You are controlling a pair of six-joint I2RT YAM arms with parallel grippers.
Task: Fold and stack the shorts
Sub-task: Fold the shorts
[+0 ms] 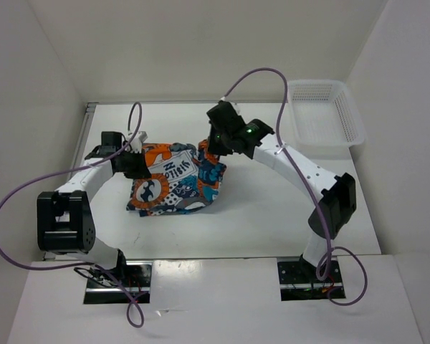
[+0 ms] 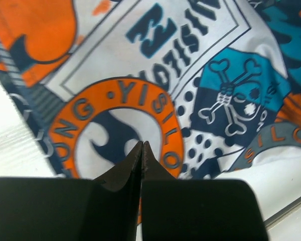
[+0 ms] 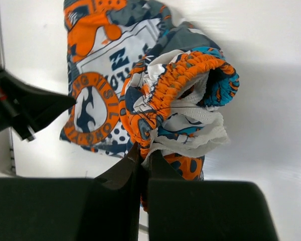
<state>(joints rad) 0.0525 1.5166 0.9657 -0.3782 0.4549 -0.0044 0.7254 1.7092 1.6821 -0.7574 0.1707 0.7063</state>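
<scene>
The shorts (image 1: 173, 180) lie on the left half of the table, printed in orange, teal, white and black. My right gripper (image 1: 213, 148) is shut on their bunched right part. In the right wrist view its jaws (image 3: 145, 150) pinch the gathered orange waistband and white lining of the shorts (image 3: 180, 95), held up off the table. My left gripper (image 1: 139, 163) is at the shorts' left edge. In the left wrist view its jaws (image 2: 142, 144) are closed tip to tip over a round orange badge (image 2: 118, 130), with no cloth seen between them. It also shows in the right wrist view (image 3: 37, 105).
A white plastic mesh basket (image 1: 322, 111) stands at the back right of the white table (image 1: 272, 215). White walls close in the left, back and right sides. Purple cables loop off both arms.
</scene>
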